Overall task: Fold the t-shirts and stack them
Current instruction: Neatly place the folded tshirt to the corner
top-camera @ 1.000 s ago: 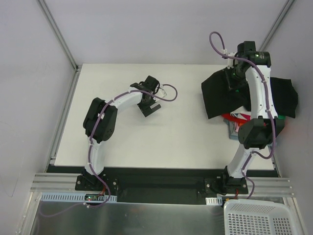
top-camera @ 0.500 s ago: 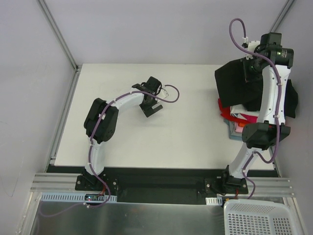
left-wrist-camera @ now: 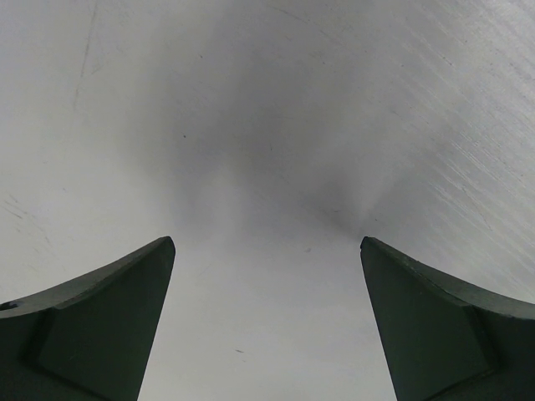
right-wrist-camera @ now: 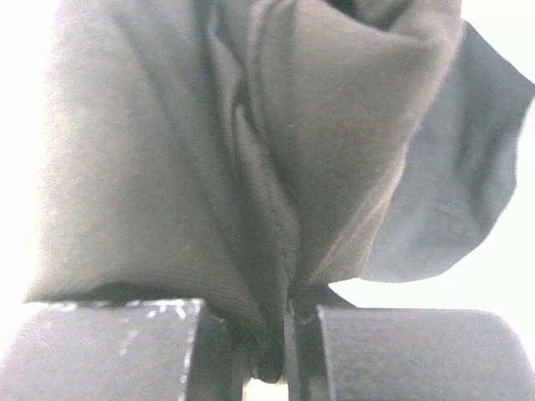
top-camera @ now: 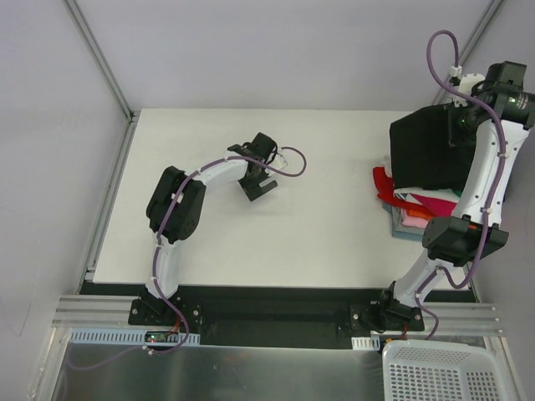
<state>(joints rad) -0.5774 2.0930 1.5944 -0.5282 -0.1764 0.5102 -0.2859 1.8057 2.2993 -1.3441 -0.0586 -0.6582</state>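
From above, the white table (top-camera: 334, 242) carries a stack of folded t-shirts (top-camera: 415, 210) at its right edge, with red, pink and blue-grey layers showing. The right arm reaches over the far right corner, and its right gripper (top-camera: 462, 124) holds up a black t-shirt (top-camera: 428, 154). The cloth hangs as a broad dark panel over the far part of the stack; whether it touches the stack cannot be told. The left gripper (top-camera: 258, 185) hangs over the middle of the table, towards the far edge and well apart from the shirts. A white plastic basket (top-camera: 443, 373) sits off the table past its near right corner.

In the left wrist view, the two dark fingers (left-wrist-camera: 100, 326) stand wide apart over bare table, with nothing between them.

In the right wrist view, the jaws are pinched tight on a bunched fold of the black t-shirt, which fills most of the view above the fingers (right-wrist-camera: 117, 351).
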